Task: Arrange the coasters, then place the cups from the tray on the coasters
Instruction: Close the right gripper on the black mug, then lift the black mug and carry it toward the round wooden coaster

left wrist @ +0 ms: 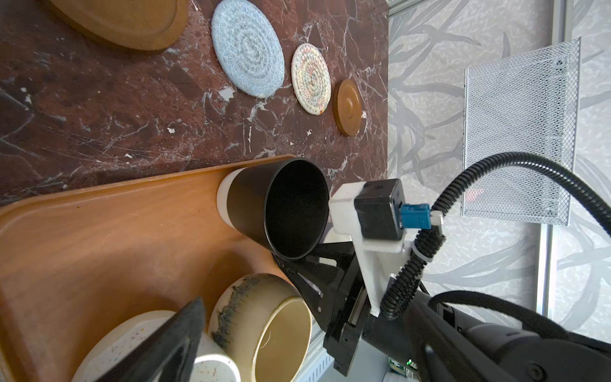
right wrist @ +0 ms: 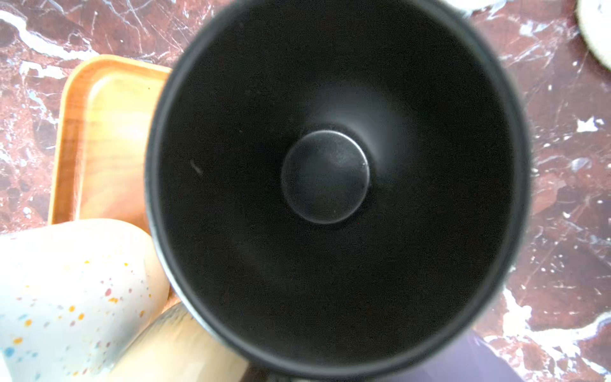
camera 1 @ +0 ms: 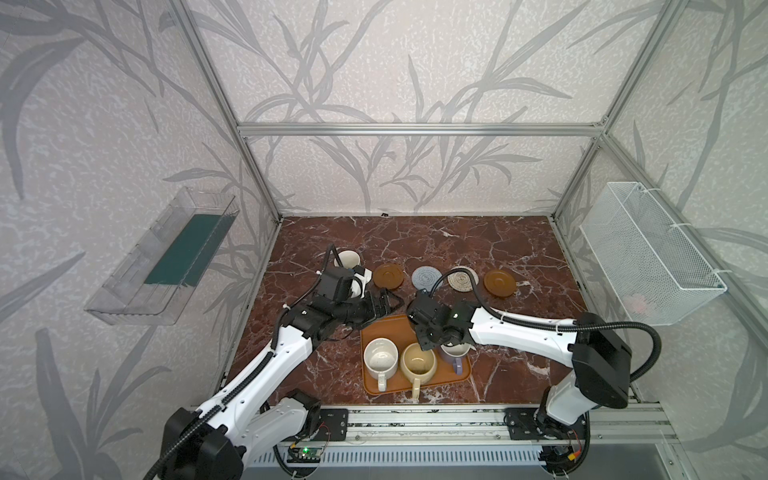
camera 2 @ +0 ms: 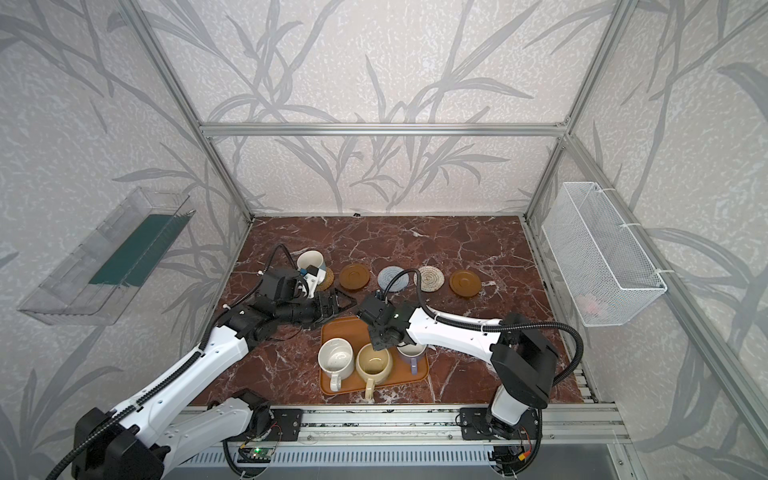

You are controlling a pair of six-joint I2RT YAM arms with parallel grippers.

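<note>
where leaf-print walls [camera 1: 374, 83] close round, red marble tabletop [camera 1: 436, 237] bears the tray [camera 1: 374, 332].

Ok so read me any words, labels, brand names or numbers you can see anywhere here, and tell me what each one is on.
None: no readable text shows in any view.
The black mug, speckled white mug, cream mug and tray carry no lettering.
The circuit board at the front rail is too small to read.
</note>
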